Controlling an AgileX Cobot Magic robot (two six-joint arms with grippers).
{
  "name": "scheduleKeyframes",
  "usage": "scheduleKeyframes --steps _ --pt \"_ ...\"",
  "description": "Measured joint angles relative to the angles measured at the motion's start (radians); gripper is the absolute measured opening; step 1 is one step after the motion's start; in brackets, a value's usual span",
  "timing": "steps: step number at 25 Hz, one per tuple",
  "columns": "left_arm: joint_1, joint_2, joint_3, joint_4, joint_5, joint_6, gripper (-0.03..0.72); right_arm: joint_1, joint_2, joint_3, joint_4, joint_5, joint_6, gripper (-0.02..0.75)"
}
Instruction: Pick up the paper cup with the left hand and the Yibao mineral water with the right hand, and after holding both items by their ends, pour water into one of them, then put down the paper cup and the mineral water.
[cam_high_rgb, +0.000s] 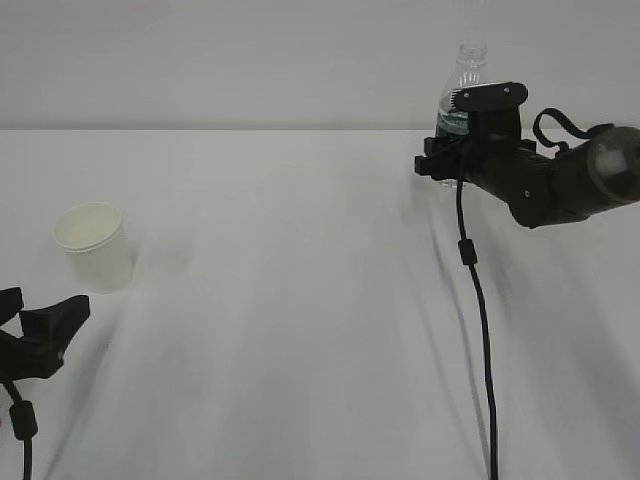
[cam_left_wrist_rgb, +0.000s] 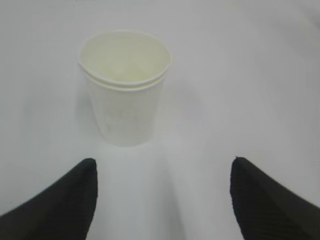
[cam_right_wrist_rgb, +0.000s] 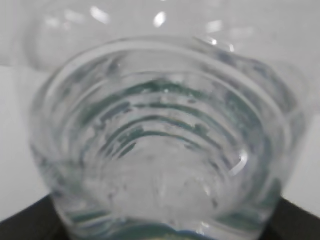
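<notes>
- Paper cup (cam_high_rgb: 94, 245): stands upright on the white table (cam_high_rgb: 300, 330), long axis vertical, open mouth pointing up, wider rim above the narrower base. The inside is cream-coloured; a rolled rim runs around the mouth. In the left wrist view the cup (cam_left_wrist_rgb: 125, 92) appears to show a doubled rim line.
- Left claw (cam_high_rgb: 40, 325): lies low on the table, on the near side of the cup and apart from it. In the left wrist view its two black ribbed fingers (cam_left_wrist_rgb: 60, 200) are spread wide, with bare table between them and the cup beyond their tips; the claw is released and grasps nothing.
- Water bottle (cam_high_rgb: 462, 95): stands upright far across the table from the cup, long axis vertical, narrow uncapped neck pointing up. It is clear and ribbed, with a dark green band around the body. Its lower part is hidden behind the right claw.
- Right claw (cam_high_rgb: 450, 160): reaches in from the side of the bottle opposite the cup, arm roughly level, and sits around the bottle low on its body. In the right wrist view the bottle (cam_right_wrist_rgb: 165, 145) fills nearly the whole picture, with dark finger edges at both lower corners. The jaws stand partly apart about the bottle; whether they press on it cannot be told.
- Black cable (cam_high_rgb: 475, 320): hangs from the right claw toward the near edge of the table.
</notes>
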Motion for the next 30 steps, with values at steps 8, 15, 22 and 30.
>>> scheduleKeyframes --steps 8,15,22,30 --pt "0.0 0.035 0.0 0.0 -0.001 0.0 0.592 0.0 -0.032 0.0 0.0 0.037 0.0 0.47" --pt "0.0 0.035 0.0 0.0 -0.001 0.0 0.592 0.0 -0.062 0.004 -0.007 0.084 0.0 0.468" --pt "0.0 0.035 0.0 0.0 -0.001 0.0 0.592 0.0 -0.112 0.016 -0.025 0.097 0.0 0.467" --pt "0.0 0.035 0.0 0.0 -0.001 0.0 0.592 0.0 -0.191 0.193 -0.025 -0.011 0.0 0.467"
